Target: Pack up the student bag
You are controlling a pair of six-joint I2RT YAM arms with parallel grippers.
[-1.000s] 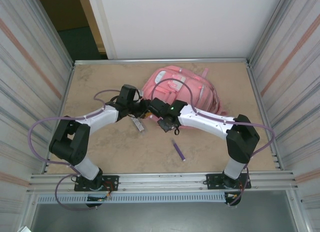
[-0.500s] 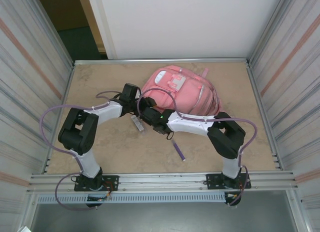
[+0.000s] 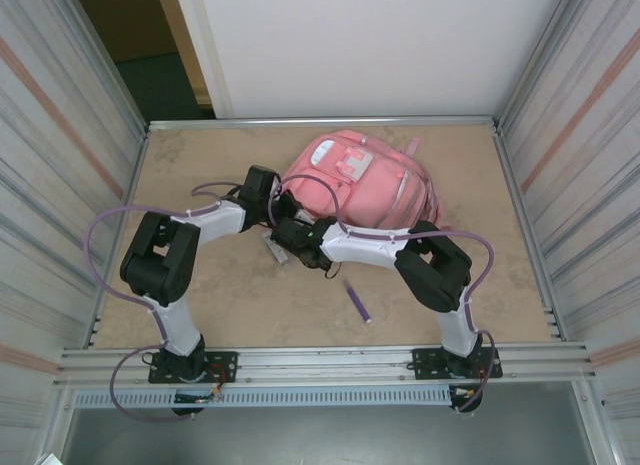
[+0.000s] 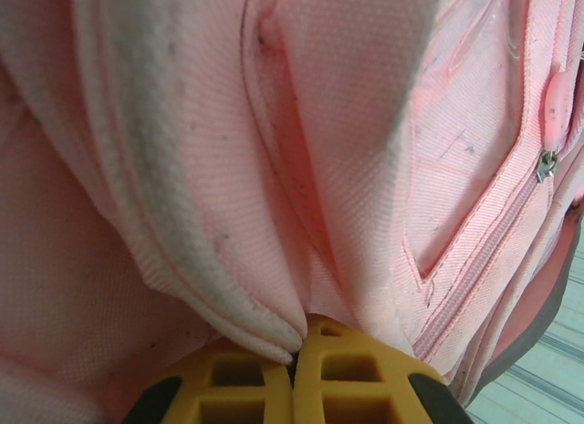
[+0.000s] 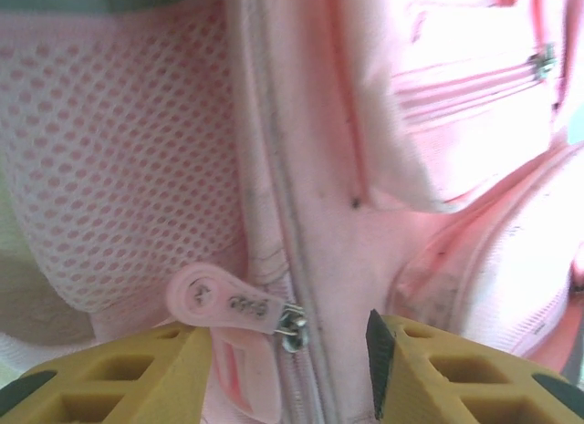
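student bag [image 3: 375, 185]: lies flat, far centre of table [image 3: 190, 155] | left gripper [image 4: 294, 349]: jaws closed, pinching a fold of bag fabric | right gripper [image 5: 287, 342]: jaws parted astride the zip seam, pink zip pull [image 5: 219, 301] between them, unclamped

Student bag [image 3: 385, 190]: large, pink fabric, lying front-up on the table [image 3: 200, 155], toward its far edge, right of centre. White-and-pink patch [image 3: 350, 163] near the top, pink strap [image 3: 408, 145] trailing behind. Up close, pink zip pull [image 5: 224, 304] just beside a mesh side pocket [image 5: 119, 169].
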